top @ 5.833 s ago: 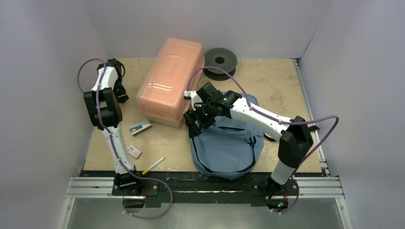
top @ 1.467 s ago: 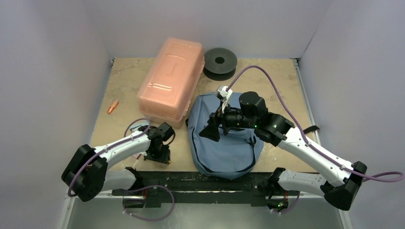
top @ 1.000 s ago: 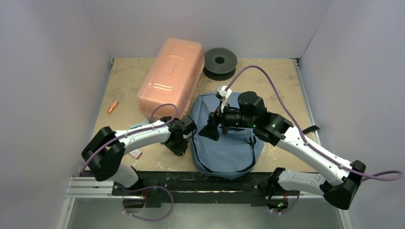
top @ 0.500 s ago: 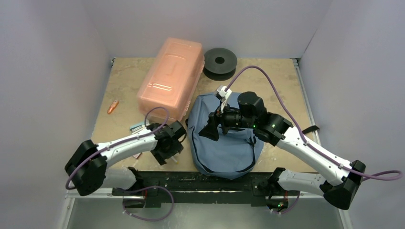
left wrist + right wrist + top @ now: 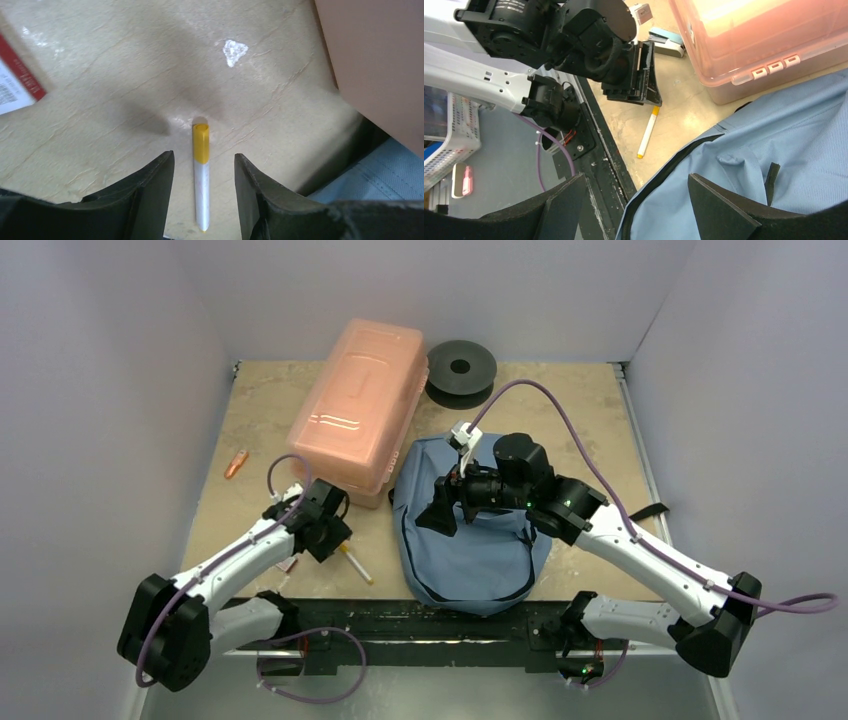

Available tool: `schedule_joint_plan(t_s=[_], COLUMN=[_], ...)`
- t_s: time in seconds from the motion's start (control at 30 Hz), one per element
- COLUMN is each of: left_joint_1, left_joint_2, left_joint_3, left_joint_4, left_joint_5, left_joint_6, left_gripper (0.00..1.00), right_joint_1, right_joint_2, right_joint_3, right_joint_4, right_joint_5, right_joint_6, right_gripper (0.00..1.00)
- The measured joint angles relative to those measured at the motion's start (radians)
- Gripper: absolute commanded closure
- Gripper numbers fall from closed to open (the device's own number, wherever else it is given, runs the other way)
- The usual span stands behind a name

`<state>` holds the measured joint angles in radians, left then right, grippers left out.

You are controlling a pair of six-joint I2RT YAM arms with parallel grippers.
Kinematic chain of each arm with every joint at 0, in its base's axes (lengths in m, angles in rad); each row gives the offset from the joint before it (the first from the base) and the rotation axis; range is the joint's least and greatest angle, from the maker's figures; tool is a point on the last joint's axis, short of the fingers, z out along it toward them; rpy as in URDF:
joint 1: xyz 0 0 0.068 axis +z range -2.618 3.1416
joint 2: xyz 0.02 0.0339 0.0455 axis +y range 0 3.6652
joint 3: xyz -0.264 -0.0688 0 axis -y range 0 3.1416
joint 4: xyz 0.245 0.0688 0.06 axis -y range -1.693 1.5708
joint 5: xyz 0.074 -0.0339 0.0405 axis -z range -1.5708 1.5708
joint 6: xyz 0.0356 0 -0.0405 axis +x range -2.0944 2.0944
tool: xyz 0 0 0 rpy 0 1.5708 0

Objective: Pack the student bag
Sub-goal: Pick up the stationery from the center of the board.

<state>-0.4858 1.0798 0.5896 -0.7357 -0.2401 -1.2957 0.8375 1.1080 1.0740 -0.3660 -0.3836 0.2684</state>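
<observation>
Near edge: a white pen with a yellow cap (image 5: pixel 201 175) lies flat on the table (image 5: pixel 570 410), close to the black front rail (image 5: pixel 450 625). The left gripper (image 5: pixel 204 154) hangs over it with fingers parted. The pen shows in the gap, neither finger touches it, and nothing is grasped. A red-and-white card (image 5: pixel 15 85) lies off to one side, apart from the pen.

The student bag (image 5: pixel 470 560) lies flat at front centre-right, its near end at the rail. The right gripper (image 5: pixel 634 176) sits over the bag's left side — jaws spread wide and empty, no contact with the fabric visible.

Behind them, the pink box (image 5: pixel 355 410) crowds the left gripper, leaving only a narrow strip between box, bag and rail. There is open room left of the box, by a small orange item (image 5: pixel 236 463), and at the far right. A black spool (image 5: pixel 460 368) sits at the far edge, just beside the box.
</observation>
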Motion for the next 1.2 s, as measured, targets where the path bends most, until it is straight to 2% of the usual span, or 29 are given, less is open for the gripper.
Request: schedule_joint_plan(t_s=[0.1, 0.23, 0.47, 0.57, 0.77, 0.87, 0.97, 1.1, 1.2], left_joint_1=[0.002, 0.002, 0.002, 0.002, -0.001, -0.001, -0.001, 0.006, 0.043], left_joint_2=[0.062, 0.161, 0.191, 0.203, 0.203, 0.157, 0.044, -0.106, -0.145], left_joint_3=[0.001, 0.005, 0.023, 0.032, 0.045, 0.061, 0.114, 0.251, 0.350], left_joint_4=[0.055, 0.089, 0.083, 0.075, 0.043, -0.047, -0.164, -0.349, -0.462], left_joint_5=[0.001, 0.000, -0.009, -0.010, -0.024, -0.047, -0.101, -0.269, -0.423], left_joint_6=[0.025, 0.044, 0.032, 0.032, 0.032, 0.032, 0.027, 0.001, -0.021], left_gripper=[0.64, 0.68, 0.86, 0.99, 1.00, 1.00, 1.00, 1.00, 1.00], right_joint_1=[0.000, 0.000, 0.000, 0.000, 0.000, 0.000, 0.000, 0.000, 0.000], right_joint_2=[0.000, 0.000, 0.000, 0.000, 0.005, 0.006, 0.006, 0.007, 0.014], right_joint_3=[-0.002, -0.002, -0.003, -0.003, -0.003, -0.003, -0.003, -0.003, -0.003], right_joint_4=[0.001, 0.001, 0.001, 0.001, 0.001, 0.001, 0.001, 0.001, 0.008], right_joint_5=[0.000, 0.000, 0.000, 0.000, 0.000, 0.000, 0.000, 0.000, -0.002], right_joint_6=[0.000, 0.000, 0.001, 0.001, 0.001, 0.001, 0.001, 0.001, 0.002], right_gripper=[0.21, 0.21, 0.21, 0.21, 0.21, 0.21, 0.21, 0.21, 0.21])
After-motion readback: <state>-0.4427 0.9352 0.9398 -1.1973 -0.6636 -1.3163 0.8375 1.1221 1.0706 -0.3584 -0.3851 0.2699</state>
